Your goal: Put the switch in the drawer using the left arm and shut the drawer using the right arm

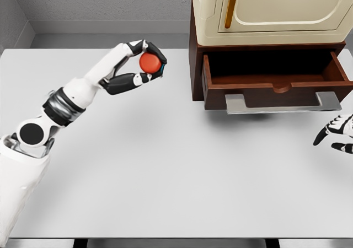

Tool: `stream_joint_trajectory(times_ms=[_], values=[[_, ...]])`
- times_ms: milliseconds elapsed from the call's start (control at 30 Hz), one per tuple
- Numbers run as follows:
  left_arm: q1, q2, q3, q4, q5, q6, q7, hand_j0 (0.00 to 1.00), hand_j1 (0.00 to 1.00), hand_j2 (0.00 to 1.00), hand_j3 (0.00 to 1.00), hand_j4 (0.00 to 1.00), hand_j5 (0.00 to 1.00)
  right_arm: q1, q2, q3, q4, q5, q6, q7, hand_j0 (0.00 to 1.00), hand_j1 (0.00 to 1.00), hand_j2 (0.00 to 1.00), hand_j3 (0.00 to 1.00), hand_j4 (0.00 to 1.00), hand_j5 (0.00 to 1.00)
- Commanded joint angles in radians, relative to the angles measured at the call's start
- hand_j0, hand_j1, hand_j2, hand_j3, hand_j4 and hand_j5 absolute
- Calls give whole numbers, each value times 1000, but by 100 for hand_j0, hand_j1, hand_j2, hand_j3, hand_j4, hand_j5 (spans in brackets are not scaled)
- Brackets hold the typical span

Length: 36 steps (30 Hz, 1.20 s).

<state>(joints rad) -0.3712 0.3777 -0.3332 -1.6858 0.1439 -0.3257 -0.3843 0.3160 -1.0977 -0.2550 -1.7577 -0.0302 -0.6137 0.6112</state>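
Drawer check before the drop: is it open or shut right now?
Open. The drawer is pulled out from the cabinet, its dark interior exposed, while the left hand holds the red switch off to its left.

My left arm comes in from the lower left and stretches diagonally up toward the middle of the view; elbow joint low near the edge, forearm angled up and to the right; the left hand (139, 66) is raised, fingers and thumb curled tight around the switch (150, 63). My right hand (336, 133) only pokes in at the right edge, sitting low; its dark-tipped fingers look spread and relaxed, holding nothing.
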Motion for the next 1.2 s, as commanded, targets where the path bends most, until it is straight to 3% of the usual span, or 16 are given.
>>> stream_joint_trajectory(times_ms=[0, 400, 733, 1167], values=[[0, -17, 0, -11, -9, 1, 1, 41, 41, 41, 41, 41, 41, 0, -8, 13, 0, -11, 3, 0, 56, 56, 56, 56, 56, 56], [-41, -128, -12, -18, -93, 4, 1, 41, 41, 41, 41, 41, 41, 2, -16, 26, 0, -10, 3, 0, 56, 56, 56, 56, 56, 56], [-69, -244, -18, -8, -244, 5, 1, 40, 40, 40, 40, 40, 40, 2, -18, 26, 0, -8, 3, 0, 56, 56, 56, 56, 56, 56], [-143, -365, -50, 115, -376, 13, 1, 40, 40, 40, 40, 40, 40, 2, -18, 28, 0, -8, 3, 0, 56, 56, 56, 56, 56, 56]])
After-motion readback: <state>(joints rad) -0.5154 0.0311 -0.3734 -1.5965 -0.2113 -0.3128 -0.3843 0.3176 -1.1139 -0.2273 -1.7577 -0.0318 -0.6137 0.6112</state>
